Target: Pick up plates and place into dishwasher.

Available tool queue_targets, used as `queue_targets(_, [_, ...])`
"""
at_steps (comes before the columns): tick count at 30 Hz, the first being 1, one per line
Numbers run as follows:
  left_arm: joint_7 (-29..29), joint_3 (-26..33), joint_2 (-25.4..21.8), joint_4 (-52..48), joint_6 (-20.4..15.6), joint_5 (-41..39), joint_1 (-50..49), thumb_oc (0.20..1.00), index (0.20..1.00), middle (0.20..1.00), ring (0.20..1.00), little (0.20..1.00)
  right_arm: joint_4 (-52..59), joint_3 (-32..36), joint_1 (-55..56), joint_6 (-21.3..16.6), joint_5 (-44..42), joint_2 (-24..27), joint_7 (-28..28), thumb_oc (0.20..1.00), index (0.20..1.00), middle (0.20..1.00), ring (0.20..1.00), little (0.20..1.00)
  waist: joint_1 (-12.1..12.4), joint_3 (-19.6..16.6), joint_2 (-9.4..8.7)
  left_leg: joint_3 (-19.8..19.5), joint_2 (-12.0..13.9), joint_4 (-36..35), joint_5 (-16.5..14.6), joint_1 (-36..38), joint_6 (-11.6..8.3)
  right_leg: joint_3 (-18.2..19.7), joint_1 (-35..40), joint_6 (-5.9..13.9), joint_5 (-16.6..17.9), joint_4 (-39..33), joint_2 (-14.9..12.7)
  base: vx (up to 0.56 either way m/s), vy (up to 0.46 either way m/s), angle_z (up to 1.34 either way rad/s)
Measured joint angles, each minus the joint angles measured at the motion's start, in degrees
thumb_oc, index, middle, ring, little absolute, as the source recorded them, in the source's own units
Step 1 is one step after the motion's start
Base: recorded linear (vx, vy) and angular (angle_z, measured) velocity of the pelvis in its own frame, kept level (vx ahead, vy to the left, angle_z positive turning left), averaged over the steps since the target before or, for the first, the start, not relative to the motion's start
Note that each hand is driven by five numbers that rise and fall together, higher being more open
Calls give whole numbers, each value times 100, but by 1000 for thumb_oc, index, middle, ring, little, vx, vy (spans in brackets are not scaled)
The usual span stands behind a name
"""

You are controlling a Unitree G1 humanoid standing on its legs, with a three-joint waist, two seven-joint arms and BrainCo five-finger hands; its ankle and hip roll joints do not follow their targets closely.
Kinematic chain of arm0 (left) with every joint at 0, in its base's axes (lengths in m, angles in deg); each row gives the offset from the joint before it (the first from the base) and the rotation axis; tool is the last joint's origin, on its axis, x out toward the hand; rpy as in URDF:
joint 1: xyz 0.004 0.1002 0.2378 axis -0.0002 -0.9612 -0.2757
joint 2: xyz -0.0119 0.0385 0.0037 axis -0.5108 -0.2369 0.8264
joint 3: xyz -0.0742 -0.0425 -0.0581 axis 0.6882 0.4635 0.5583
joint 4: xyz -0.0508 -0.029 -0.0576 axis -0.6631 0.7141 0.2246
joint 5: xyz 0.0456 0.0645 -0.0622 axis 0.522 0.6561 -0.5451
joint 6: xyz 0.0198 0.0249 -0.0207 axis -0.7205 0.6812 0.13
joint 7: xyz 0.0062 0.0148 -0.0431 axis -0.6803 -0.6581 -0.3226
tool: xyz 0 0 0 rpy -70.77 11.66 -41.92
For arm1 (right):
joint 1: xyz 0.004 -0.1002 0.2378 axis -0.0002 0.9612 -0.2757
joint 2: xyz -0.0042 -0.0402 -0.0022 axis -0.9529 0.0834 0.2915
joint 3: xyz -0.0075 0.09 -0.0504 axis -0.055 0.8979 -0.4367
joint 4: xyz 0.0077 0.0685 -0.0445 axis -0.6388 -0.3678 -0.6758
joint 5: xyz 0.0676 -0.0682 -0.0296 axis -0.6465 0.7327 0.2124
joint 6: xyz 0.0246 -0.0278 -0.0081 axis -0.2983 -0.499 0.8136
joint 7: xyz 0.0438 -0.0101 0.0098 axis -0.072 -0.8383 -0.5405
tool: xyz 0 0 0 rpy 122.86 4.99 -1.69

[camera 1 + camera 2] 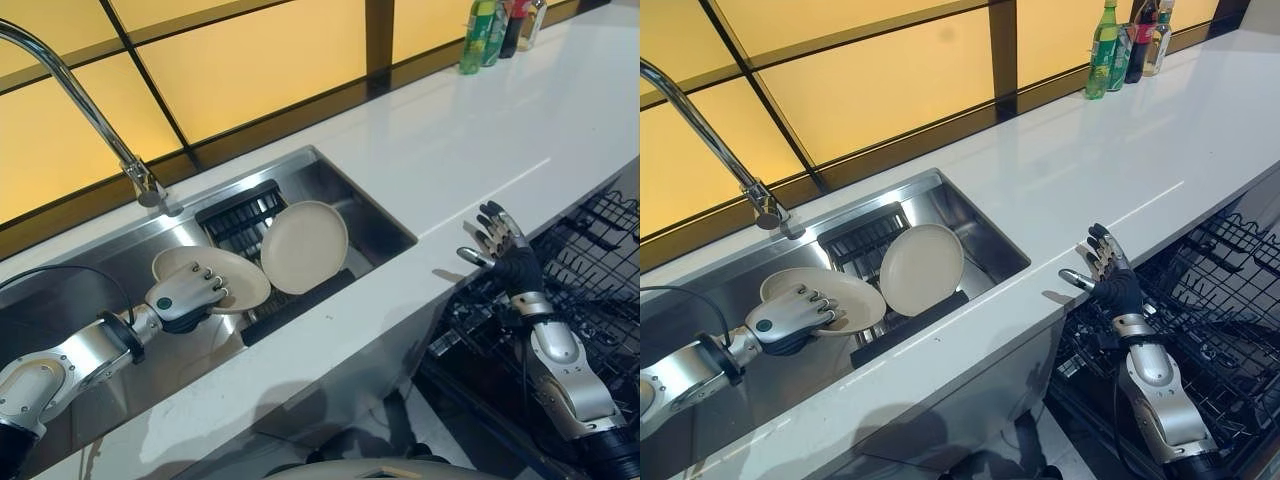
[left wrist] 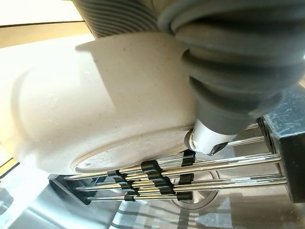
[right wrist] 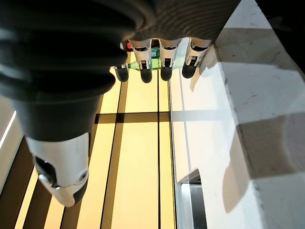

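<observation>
White desk (image 1: 480, 150) runs under amber window panels, with a steel sink (image 1: 330, 185) sunk into it near the front edge and a curved tap (image 1: 90, 115) at the sink's back rim. Bottles (image 1: 1120, 40) stand at the far right corner of the desk. Below the front edge, to the right, the open dishwasher's black wire rack (image 1: 590, 260) shows. Inside the sink sits a dark rack (image 1: 245, 215) with chrome wires, and two round, matte cream plates are on it. One plate (image 1: 305, 245) lies tilted on the rack near the sink's middle. The other plate (image 1: 215, 275) lies tilted just left of it, their rims close together. The left hand (image 1: 185, 295) has its fingers curled over this plate's near rim, thumb beneath, gripping it. The right hand (image 1: 500, 240) hovers at the desk's front edge above the dishwasher rack, fingers spread and straight, holding nothing.
</observation>
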Motion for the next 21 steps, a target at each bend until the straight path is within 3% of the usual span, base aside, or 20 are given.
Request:
queue_targets(6, [-106,250,-60,27,68,-216,-240,200,200,200,200,200,3,2,1,-3,0,36,-12,1000,1000,1000,1000,1000,14,-2,5,-35,1,1,1,-7,-1,-66,13,-1,-9,0,0,-22,5,2])
queue_targets(11, [-701,677,-78,174,251,-212,-579,200,200,200,200,200,8,39,5,-7,2,38,-55,1000,1000,1000,1000,1000,47,-3,5,-122,3,0,1,-47,-1,-130,13,-3,-12,0,-3,-39,11,6])
queue_targets(15, [-1369,1085,-73,211,294,-209,-768,200,200,200,200,200,31,172,114,-2,5,34,-63,1000,1000,1000,1000,1000,305,-21,-13,-141,1,2,12,-92,-2,-194,-1,-4,-17,1,-6,-39,-4,9])
queue_targets(21, [-2225,1202,114,-71,167,-403,-749,200,200,200,200,200,238,168,92,-9,169,24,6,1000,1000,1000,1000,1000,546,-97,-113,-222,-13,3,22,-128,-4,-277,15,-2,-39,27,-11,-31,-21,7])
